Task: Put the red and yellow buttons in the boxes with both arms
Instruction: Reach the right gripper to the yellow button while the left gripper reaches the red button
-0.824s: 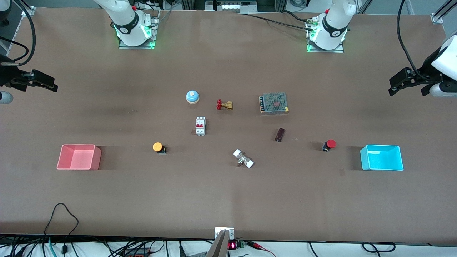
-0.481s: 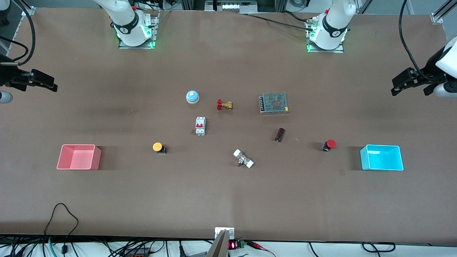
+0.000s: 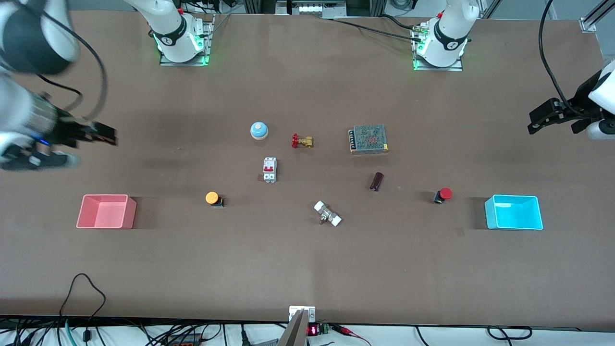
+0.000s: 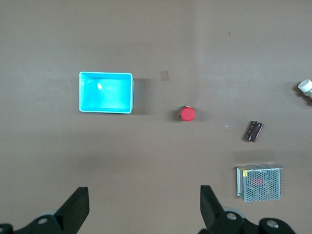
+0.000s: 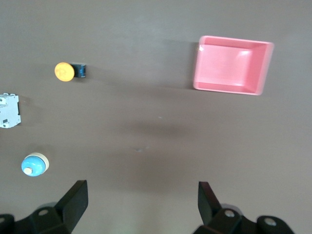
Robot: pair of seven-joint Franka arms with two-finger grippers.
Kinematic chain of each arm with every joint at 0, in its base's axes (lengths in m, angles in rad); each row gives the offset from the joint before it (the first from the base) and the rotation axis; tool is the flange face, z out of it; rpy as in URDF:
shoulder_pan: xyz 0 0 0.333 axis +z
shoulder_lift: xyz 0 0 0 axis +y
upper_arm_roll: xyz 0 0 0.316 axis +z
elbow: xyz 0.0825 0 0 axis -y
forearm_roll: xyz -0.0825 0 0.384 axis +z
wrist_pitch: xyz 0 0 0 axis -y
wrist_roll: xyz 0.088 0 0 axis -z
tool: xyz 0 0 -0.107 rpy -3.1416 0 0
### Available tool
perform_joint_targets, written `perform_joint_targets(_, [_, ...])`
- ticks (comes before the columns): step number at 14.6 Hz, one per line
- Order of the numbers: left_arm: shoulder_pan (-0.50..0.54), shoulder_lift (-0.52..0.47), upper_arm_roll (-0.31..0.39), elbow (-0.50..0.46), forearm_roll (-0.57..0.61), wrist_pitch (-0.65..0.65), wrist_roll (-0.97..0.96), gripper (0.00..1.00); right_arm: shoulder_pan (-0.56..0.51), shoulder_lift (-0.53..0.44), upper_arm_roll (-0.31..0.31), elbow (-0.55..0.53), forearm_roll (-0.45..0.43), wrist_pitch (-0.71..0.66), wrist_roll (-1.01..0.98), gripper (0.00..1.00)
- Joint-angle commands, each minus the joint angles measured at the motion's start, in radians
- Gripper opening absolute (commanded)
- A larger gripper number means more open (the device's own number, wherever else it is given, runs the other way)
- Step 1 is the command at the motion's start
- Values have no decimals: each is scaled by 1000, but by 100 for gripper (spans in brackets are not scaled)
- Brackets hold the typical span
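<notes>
The yellow button [image 3: 212, 197] lies on the table between the pink box [image 3: 128, 212] and the table's middle; both also show in the right wrist view, the button [image 5: 64, 71] and the box [image 5: 229, 88]. The red button [image 3: 444, 193] lies beside the cyan box [image 3: 488, 214]; both also show in the left wrist view, the button [image 4: 187, 114] and the box [image 4: 106, 110]. My right gripper [image 3: 110, 136] is open and empty, high over bare table at the right arm's end. My left gripper [image 3: 532, 126] is open and empty, high over the left arm's end.
In the middle of the table lie a blue dome [image 3: 259, 130], a brass valve [image 3: 302, 141], a white circuit breaker [image 3: 269, 169], a metal mesh power supply [image 3: 368, 139], a dark cylinder [image 3: 376, 181] and a white-ended fitting [image 3: 327, 214].
My right arm has swung in over the table, its gripper now farther toward the middle and lower in the front view. My left gripper has shifted slightly. Nothing on the table has moved.
</notes>
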Motion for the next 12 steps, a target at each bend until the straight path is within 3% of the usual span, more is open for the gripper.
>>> perform_joint_targets(1, [2,45,-9,38,-27,-22,4,100,61,95,-1,10,41,64,22,100])
perform_joint_targets(6, [-35,140,-22,44,-23,-2,-33,100,135,215,-1,13,48,241,100,100])
perform_joint_targets(12, [-66,321,-29,32,-30,170,-102,100,210,353,11,16,48,410,220,100])
